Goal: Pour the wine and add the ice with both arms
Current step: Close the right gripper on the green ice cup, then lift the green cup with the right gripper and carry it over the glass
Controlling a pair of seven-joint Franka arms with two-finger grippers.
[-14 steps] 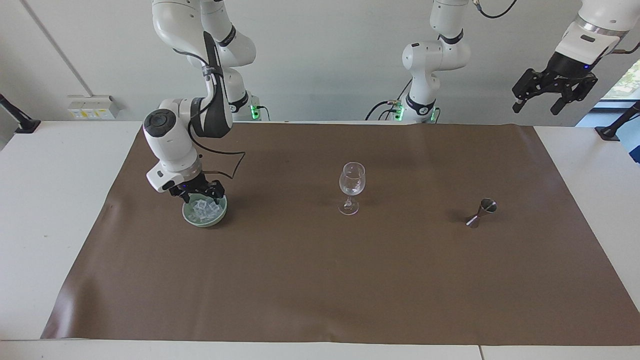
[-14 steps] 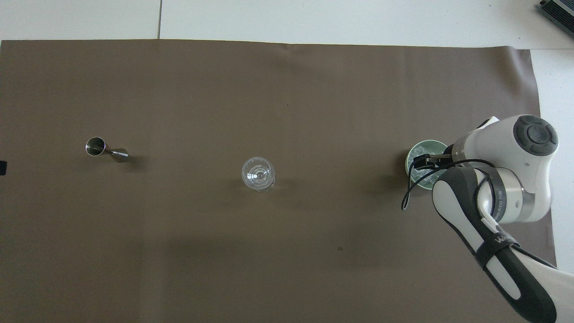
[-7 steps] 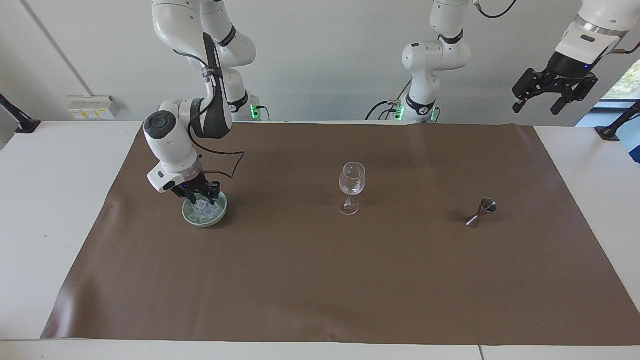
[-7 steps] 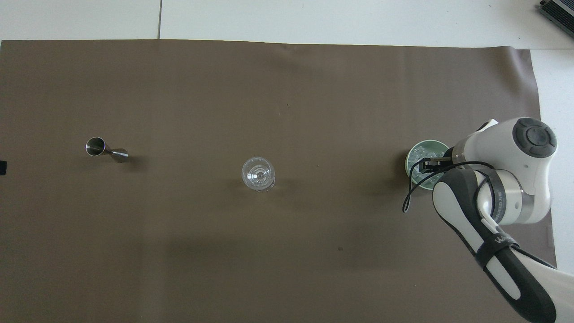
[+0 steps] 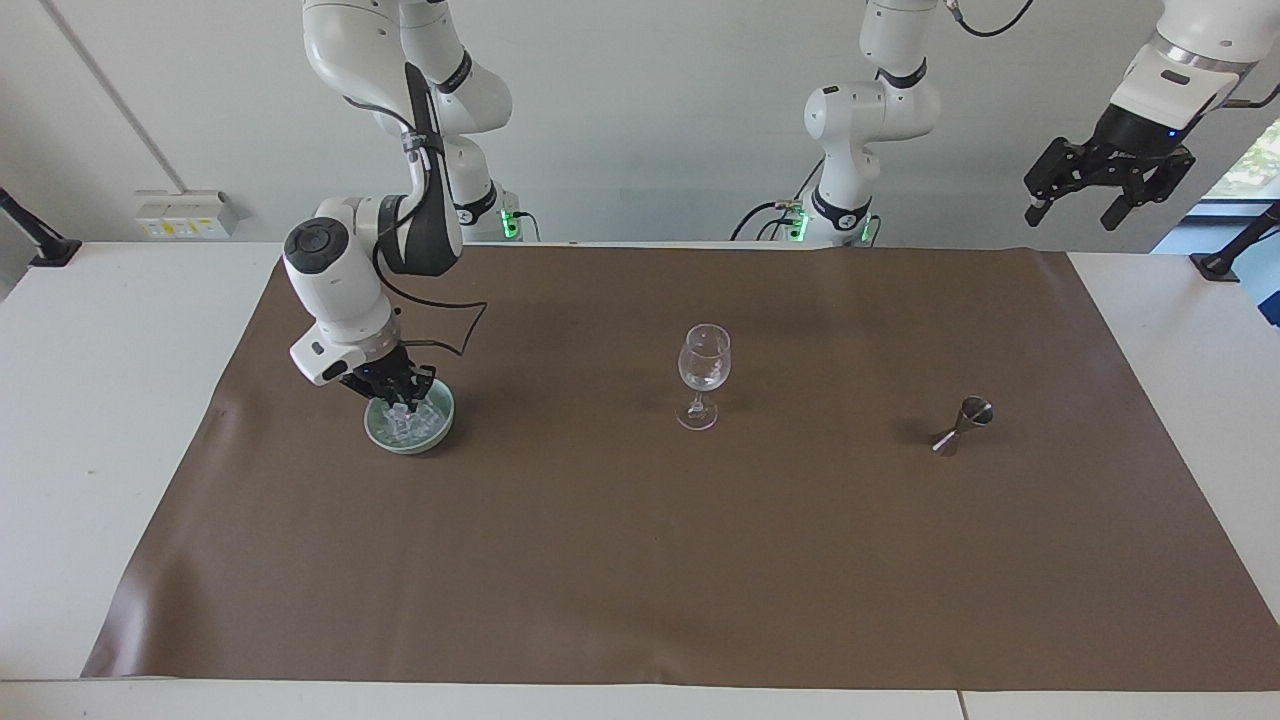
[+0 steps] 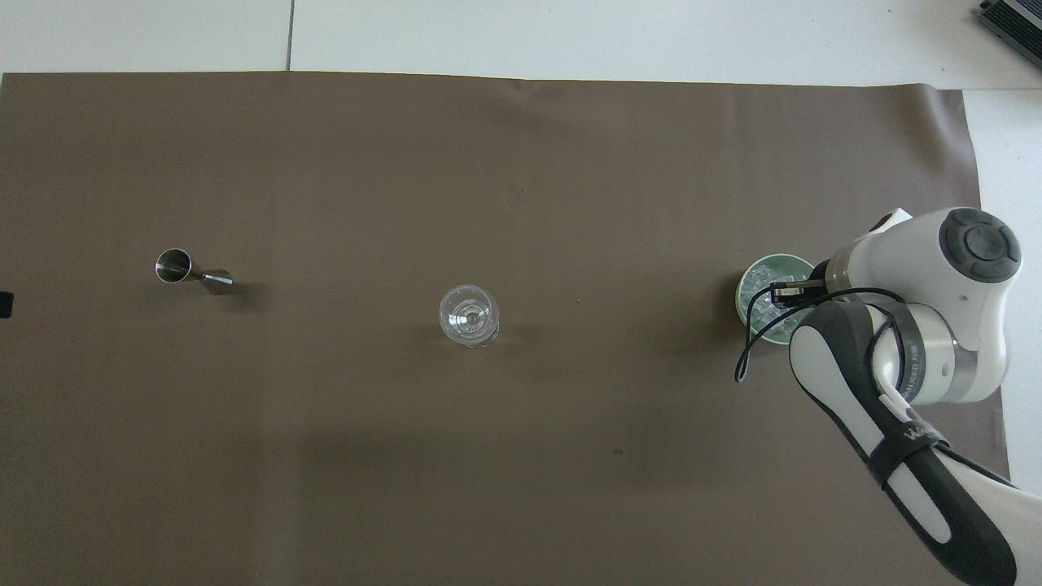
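Note:
A pale green bowl (image 5: 410, 446) (image 6: 742, 290) of ice (image 5: 418, 428) (image 6: 762, 309) stands toward the right arm's end of the table. My right gripper (image 5: 398, 404) (image 6: 773, 295) reaches down into the bowl, its fingers shut on an ice cube among the others. The clear stemmed glass (image 5: 704, 362) (image 6: 468, 314) stands upright mid-table. A steel jigger (image 5: 962, 425) (image 6: 193, 272) stands toward the left arm's end. My left gripper (image 5: 1072, 214) waits open, raised high over that end of the table. The wine is out of view.
A brown mat (image 5: 640, 560) (image 6: 521, 163) covers most of the white table and carries the bowl, glass and jigger. A black cable loops from the right wrist down beside the bowl.
The right gripper's fingers have closed inside the bowl onto an ice cube, and its wrist has shifted slightly. The left arm, glass and jigger have not moved.

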